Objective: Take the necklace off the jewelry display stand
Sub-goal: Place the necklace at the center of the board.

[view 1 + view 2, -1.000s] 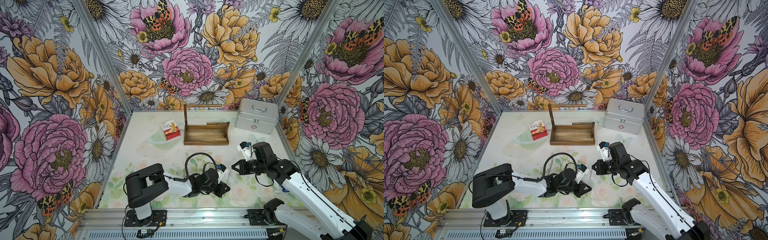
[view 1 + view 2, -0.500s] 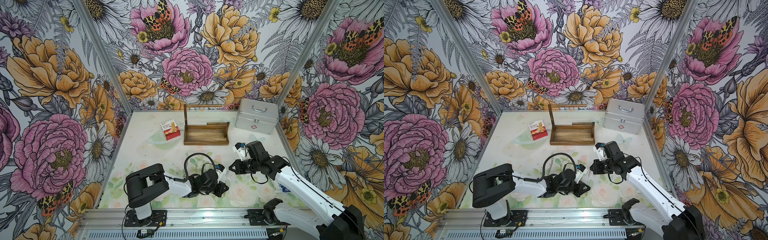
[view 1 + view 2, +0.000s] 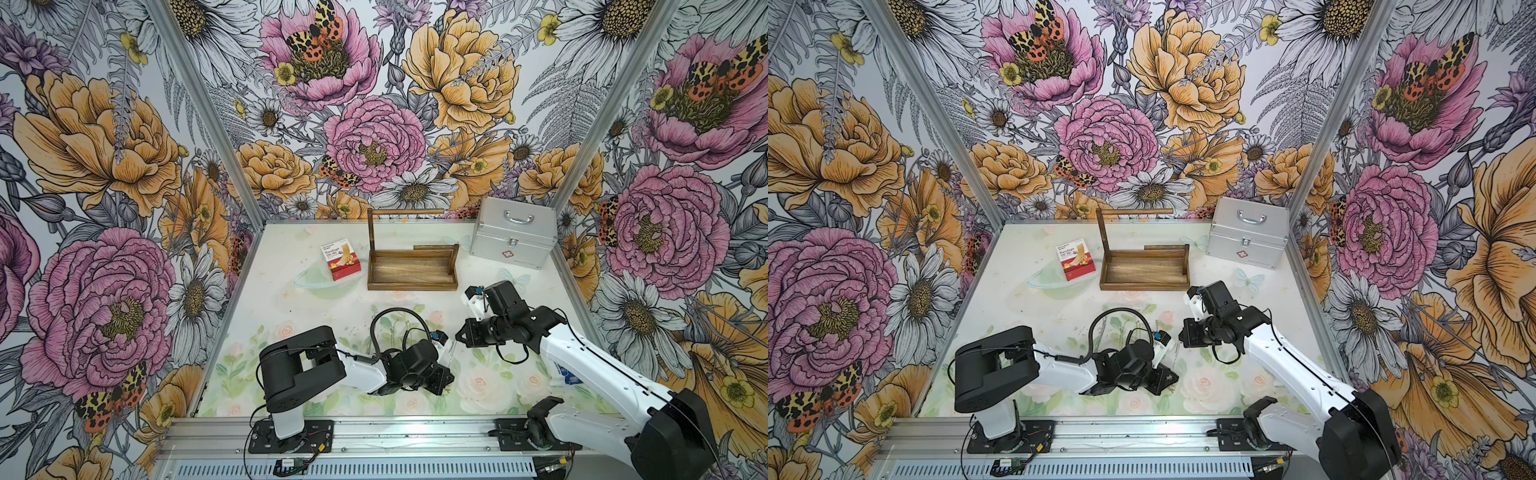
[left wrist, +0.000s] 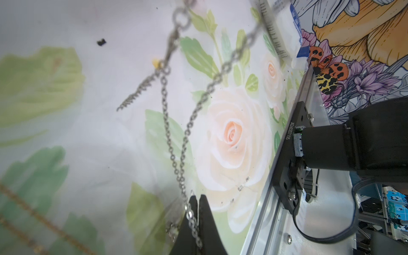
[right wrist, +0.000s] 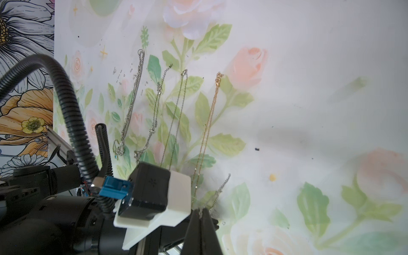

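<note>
The jewelry display stand [image 3: 411,286] [image 3: 1144,286] stands at the back middle of the table, and its top rod [image 3: 405,212] is bare. The necklace [image 4: 176,154], a silver chain, hangs slack between my two grippers just above the mat at the front middle. My left gripper [image 4: 198,197] [image 3: 445,377] is shut on one part of the chain. My right gripper [image 5: 202,210] [image 3: 458,334] is shut on another part of it [image 5: 220,189], close beside the left wrist camera [image 5: 154,189].
Several other necklaces lie in a row on the mat, silver ones [image 5: 132,99] and a gold one [image 5: 207,132]. A silver metal case [image 3: 513,237] stands at the back right, a red box [image 3: 340,258] to the left of the stand.
My right gripper has shifted a little to the left, closer to the left gripper, with the chain still in it. The left arm has barely moved.
</note>
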Robot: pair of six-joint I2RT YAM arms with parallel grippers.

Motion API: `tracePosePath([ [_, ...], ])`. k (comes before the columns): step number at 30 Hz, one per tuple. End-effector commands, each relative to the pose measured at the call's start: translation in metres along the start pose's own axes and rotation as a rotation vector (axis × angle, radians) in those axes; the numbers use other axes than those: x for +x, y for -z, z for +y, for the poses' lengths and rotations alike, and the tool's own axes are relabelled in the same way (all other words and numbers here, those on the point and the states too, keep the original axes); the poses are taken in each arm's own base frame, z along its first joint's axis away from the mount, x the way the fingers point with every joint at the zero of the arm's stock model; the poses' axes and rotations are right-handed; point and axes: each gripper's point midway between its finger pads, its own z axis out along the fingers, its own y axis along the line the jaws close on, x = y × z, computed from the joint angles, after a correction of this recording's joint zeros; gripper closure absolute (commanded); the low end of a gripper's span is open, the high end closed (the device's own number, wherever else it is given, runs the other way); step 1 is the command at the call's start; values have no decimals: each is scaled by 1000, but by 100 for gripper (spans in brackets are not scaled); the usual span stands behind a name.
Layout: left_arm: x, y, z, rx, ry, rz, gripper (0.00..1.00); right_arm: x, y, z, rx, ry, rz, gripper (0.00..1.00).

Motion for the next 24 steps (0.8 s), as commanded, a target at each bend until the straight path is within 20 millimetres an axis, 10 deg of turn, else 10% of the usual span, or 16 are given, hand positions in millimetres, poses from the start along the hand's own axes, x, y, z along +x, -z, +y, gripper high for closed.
tracePosePath([
  [1, -8, -3, -1, -14, -10, -24, 93, -16, 4, 7, 4, 43, -43, 100],
  [24, -10, -1, 1, -16, -4, -30, 71, -22, -6, 4, 26, 51, -13, 100],
])
